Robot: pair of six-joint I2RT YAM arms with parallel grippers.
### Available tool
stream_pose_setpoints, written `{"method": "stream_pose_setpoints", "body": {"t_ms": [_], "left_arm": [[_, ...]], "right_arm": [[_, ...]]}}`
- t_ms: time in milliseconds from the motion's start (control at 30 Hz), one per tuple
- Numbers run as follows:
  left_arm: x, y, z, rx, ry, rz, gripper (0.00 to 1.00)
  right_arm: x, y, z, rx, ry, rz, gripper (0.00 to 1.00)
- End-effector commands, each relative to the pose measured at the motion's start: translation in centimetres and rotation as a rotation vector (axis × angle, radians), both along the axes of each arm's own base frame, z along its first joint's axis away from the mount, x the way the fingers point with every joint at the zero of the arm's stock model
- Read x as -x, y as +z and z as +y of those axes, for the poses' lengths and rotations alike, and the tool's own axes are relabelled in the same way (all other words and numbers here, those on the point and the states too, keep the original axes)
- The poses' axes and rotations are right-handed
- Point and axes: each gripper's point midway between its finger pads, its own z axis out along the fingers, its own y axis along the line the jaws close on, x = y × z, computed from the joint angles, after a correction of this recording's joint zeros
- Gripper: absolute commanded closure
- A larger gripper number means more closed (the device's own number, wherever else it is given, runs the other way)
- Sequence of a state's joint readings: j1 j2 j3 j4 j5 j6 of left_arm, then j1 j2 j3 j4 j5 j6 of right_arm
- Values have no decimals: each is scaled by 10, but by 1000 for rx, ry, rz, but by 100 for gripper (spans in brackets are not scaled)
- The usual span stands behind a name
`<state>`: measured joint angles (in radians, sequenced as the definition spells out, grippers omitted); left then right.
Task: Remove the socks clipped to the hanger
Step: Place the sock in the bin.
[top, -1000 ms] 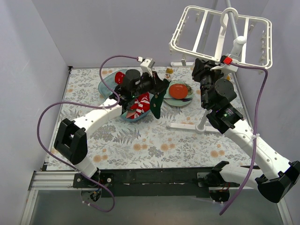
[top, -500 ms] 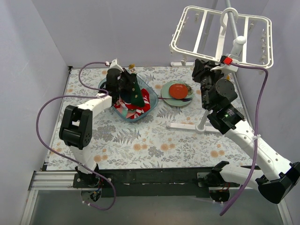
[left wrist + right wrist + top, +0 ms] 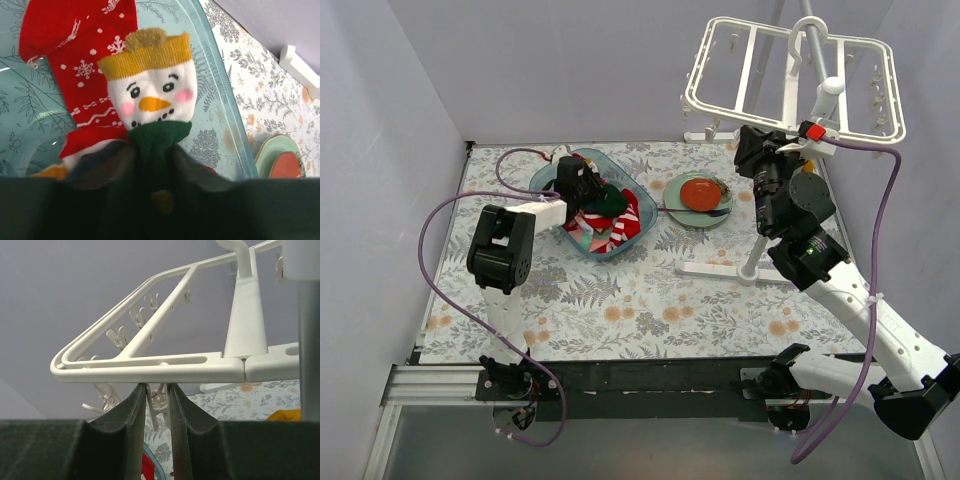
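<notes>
The white hanger (image 3: 788, 85) hangs at the back right, its front bar (image 3: 150, 372) just above my right gripper (image 3: 157, 390). That gripper (image 3: 752, 138) is shut on a small white clip (image 3: 161, 399) under the bar. The clips I can see carry no sock. My left gripper (image 3: 588, 190) is down in the blue tub (image 3: 545, 180) on the pile of socks (image 3: 612, 218). Its jaws (image 3: 155, 155) stand apart, with the dark green end of a snowman sock (image 3: 150, 95) lying between them. A red snowflake sock (image 3: 85, 65) lies behind it.
A green plate (image 3: 672, 208) carrying an orange dish (image 3: 700, 192) sits right of the tub. The hanger's white stand (image 3: 720, 270) and pole (image 3: 760, 235) rise from the flowered table beside my right arm. Purple cables loop off both arms.
My left arm swung left from beside the plate and brought the dark green sock down into the tub, where its jaws parted. The right gripper stayed at the hanger's clip.
</notes>
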<state>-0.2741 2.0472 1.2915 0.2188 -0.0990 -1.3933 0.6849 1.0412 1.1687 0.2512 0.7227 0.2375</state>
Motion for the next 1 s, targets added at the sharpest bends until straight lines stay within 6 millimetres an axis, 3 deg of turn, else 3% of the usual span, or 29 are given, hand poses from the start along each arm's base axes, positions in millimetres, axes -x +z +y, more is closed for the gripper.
{"method": "stream_pose_setpoints", "body": {"t_ms": [0,233,433,733,967], "left_arm": [[0,44,10,-26,33,-75,57],[5,97,7,-31,-17,-166,26],[13,124,5,-44,-59,-212,15],[24,184,9,-62,-69,-336,12],[46,224,4,-23,-128,-430,19]], "right_arm": [[4,18,1,-46,19,-42,99],[2,18,6,-52,38,-35,99],[6,21,12,-72,81,-40,99],[10,28,29,-105,186,-45,99],[15,32,40,-133,257,-57,99]]}}
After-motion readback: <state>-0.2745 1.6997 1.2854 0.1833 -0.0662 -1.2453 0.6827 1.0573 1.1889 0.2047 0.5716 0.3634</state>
